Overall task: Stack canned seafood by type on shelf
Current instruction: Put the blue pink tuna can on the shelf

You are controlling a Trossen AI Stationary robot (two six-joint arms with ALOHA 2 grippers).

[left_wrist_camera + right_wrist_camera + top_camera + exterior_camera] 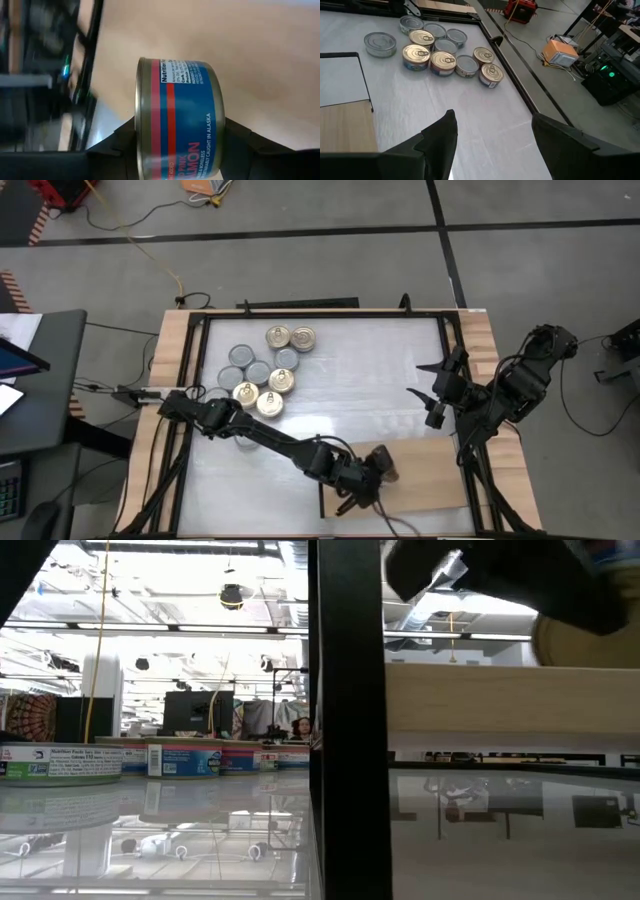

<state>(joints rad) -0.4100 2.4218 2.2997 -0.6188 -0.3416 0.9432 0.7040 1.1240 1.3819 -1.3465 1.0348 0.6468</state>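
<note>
In the left wrist view my left gripper [180,142] is shut on a flat tin [180,110] with a blue and red label. In the high view this gripper [383,472] is over the light-brown shelf board [430,480] near the table's near edge. Several other tins [265,365], some with gold lids and some silver-grey, stand grouped on the white table top toward its far left. My right gripper [432,395] is open and hovers over the table's right part, touching nothing; its wrist view shows it [492,145] facing the tins [440,50]. My left gripper pinches the tin between its two fingers [240,140], one on each flat end, beside the lid rim [142,125] and the base. The tin is turned on edge, with its label wall toward the camera. It is over the shelf board [260,45]; whether it touches the board I cannot tell.
The shelf stands raised on a dark frame with a black post [345,720]; its board [510,695] sits above the table top. Wooden side rails [170,350] and dark bars border the table. White table top [370,370] lies between the tins and the right arm.
</note>
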